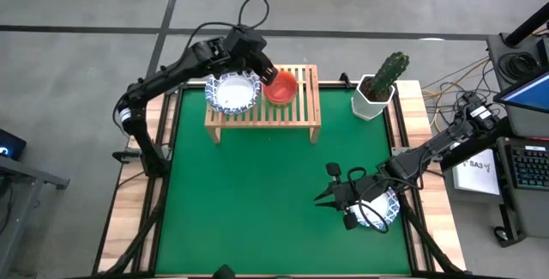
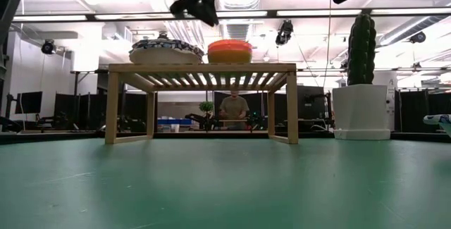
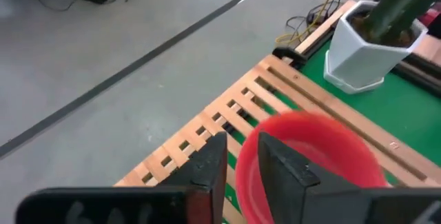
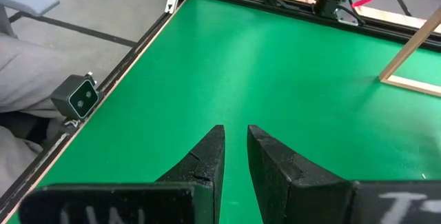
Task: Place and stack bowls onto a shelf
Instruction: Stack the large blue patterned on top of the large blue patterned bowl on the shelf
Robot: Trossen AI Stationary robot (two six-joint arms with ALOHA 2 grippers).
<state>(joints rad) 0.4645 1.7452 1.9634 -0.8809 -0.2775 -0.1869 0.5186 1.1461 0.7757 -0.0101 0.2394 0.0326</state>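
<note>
Green table; shelf lengthwise left-to-right.

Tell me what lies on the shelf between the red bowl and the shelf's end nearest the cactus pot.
Nothing: in the high view, the shelf shows only bare slats between the red bowl and its end by the cactus pot.

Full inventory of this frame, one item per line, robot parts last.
Shelf: 1, light wood, far side of the table.
White bowl: 1, blue patterned rim, on the shelf's left part.
Red bowl: 1, on the shelf beside the white bowl.
Second white bowl: 1, blue rim, near right corner under the right arm.
Cactus pot: 1, white, green cactus, right of the shelf.
Table: 1, green mat.
People: 2, one in the background, one seated at the table's near edge.
Left gripper: above the red bowl.
Right gripper: over the mat.
</note>
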